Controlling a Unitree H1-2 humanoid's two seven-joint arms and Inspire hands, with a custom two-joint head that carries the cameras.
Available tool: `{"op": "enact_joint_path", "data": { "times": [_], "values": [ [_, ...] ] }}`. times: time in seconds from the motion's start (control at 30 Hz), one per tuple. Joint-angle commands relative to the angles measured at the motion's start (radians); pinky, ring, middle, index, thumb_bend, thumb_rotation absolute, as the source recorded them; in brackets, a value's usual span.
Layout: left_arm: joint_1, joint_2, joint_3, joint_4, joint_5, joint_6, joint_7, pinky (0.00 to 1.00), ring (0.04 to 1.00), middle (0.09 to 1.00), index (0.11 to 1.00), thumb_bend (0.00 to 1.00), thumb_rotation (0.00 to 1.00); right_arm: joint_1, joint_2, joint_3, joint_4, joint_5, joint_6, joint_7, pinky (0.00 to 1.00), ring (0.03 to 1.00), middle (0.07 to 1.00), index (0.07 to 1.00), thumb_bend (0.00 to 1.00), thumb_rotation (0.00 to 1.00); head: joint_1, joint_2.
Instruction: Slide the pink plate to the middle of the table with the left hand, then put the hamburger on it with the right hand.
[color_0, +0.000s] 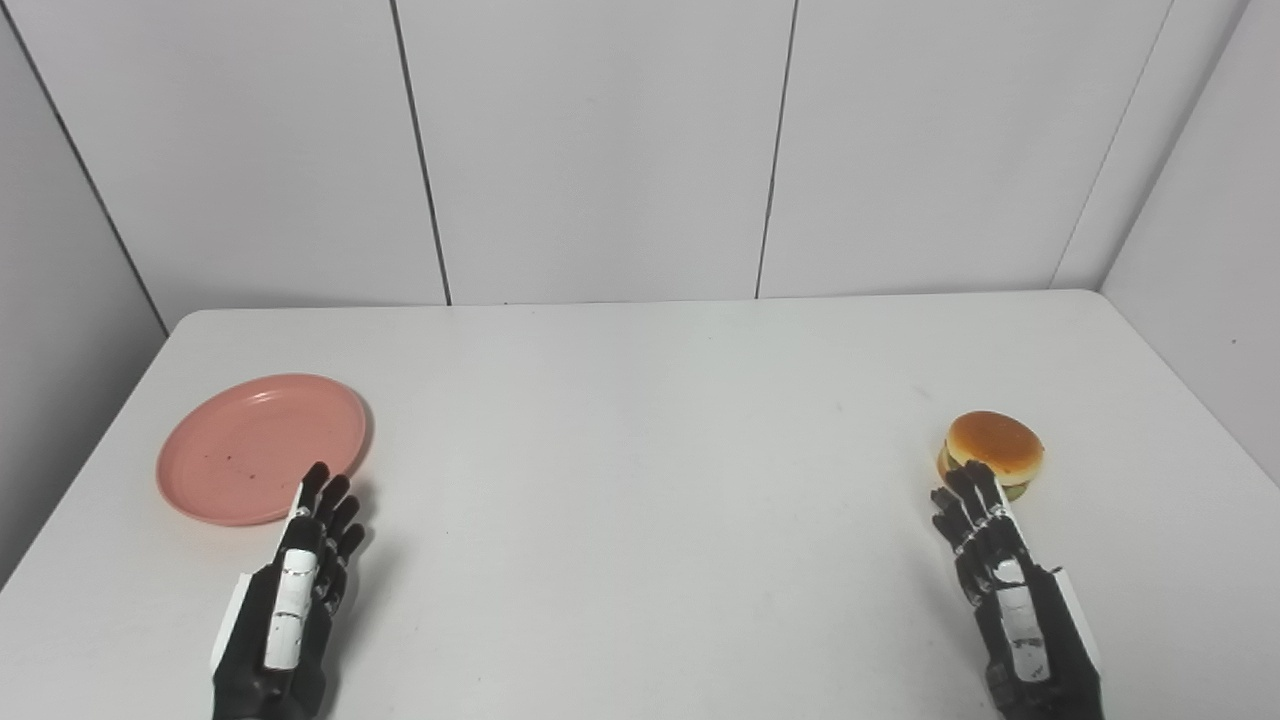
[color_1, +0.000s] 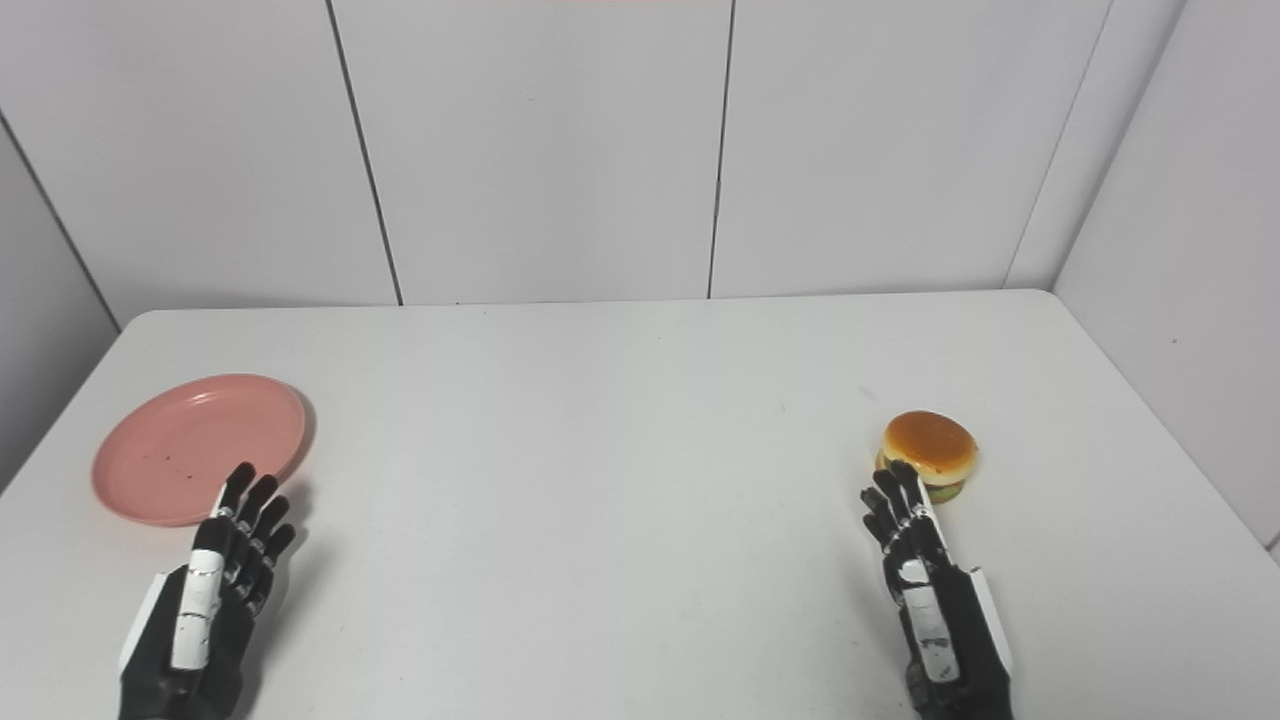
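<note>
Our left hand (color_0: 315, 545) sits in the lower left of the frame, fingers extended and slightly spread, holding nothing; its fingertips reach the near right rim of the pink plate (color_0: 250, 445), though they do not touch it but hover above. The plate lies at the left of the frame, well apart from the middle of the table (color_0: 640, 480), so we judge the slide has not begun.

Our right hand (color_0: 985, 545) is in the lower right, fingers likewise apart and empty, its tips just short of the hamburger (color_0: 993, 455), which sits at the right of the frame.

The risks, as we see them:

- The left fingertips hover over the plate at its edge, off centre. Pressing down there could tip the shallow rim up; pushing sideways there could spin the plate rather than carry it.
- The plate looks smooth on a smooth tabletop, so light contact may slip off and leave it behind.
- If the right hand closes early, it could nudge the hamburger farther right, toward the table's edge.
- The hamburger's layers may shift under a pinch from one side.
</note>
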Motion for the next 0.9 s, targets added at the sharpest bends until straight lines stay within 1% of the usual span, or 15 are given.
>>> {"op": "enact_joint_path", "data": {
  "times": [0.0,0.17,0.3,0.4,0.53,0.63,0.7,0.8,0.87],
  "values": [
    [0.08,0.0,-0.003,-0.041,-0.012,-0.015,-0.016,1.0,1.0,1.0,1.0,0.77,0.88,0.008,0.003,0.009,0.025,0.002,-0.002,0.013,0.97,0.953,0.959,0.98,0.94,0.91,0.001,0.007],
    [0.103,-0.003,-0.01,-0.072,-0.031,-0.004,-0.026,1.0,1.0,1.0,1.0,0.78,0.85,0.026,-0.011,0.011,0.008,0.006,0.002,0.025,0.96,0.951,0.958,0.977,0.93,0.92,0.008,0.016],
    [0.103,0.001,-0.01,-0.079,-0.028,0.01,-0.028,1.0,1.0,1.0,1.0,0.78,0.85,0.023,-0.013,0.021,0.011,-0.02,0.0,0.017,0.97,0.952,0.955,0.973,0.93,0.93,0.001,0.018],
    [0.09,0.008,-0.011,-0.06,-0.026,0.005,-0.041,1.0,1.0,1.0,1.0,0.79,0.85,0.007,-0.007,0.029,0.034,-0.053,-0.009,0.003,0.97,0.938,0.938,0.957,0.93,0.93,-0.008,0.011],
    [0.076,0.011,-0.008,-0.033,-0.014,0.001,-0.046,1.0,1.0,1.0,1.0,0.78,0.86,-0.024,0.001,0.037,0.075,-0.092,-0.025,-0.009,0.98,0.951,0.954,0.977,0.95,0.91,0.001,0.006],
    [0.069,0.008,-0.004,-0.016,0.002,-0.008,-0.038,1.0,1.0,1.0,1.0,0.78,0.87,-0.054,0.012,0.039,0.084,-0.11,0.0,-0.024,0.97,0.955,0.958,0.987,0.95,0.9,0.01,0.003],
    [0.068,0.005,-0.001,-0.013,0.013,-0.01,-0.033,1.0,1.0,1.0,1.0,0.78,0.89,-0.058,0.017,0.035,0.08,-0.104,0.009,-0.026,0.97,0.953,0.957,0.992,0.98,0.91,0.014,0.003],
    [0.069,-0.001,0.003,-0.016,0.018,-0.006,-0.029,1.0,1.0,1.0,1.0,0.78,0.89,-0.058,0.019,0.028,0.083,-0.08,0.006,-0.02,0.98,0.961,0.962,0.989,0.97,0.92,0.026,0.005],
    [0.068,-0.005,0.001,-0.014,0.022,-0.011,-0.028,1.0,1.0,1.0,1.0,0.79,0.88,-0.058,0.015,0.025,0.085,-0.068,0.006,-0.016,0.98,0.963,0.964,0.991,0.96,0.93,0.037,0.003]
  ]
}}
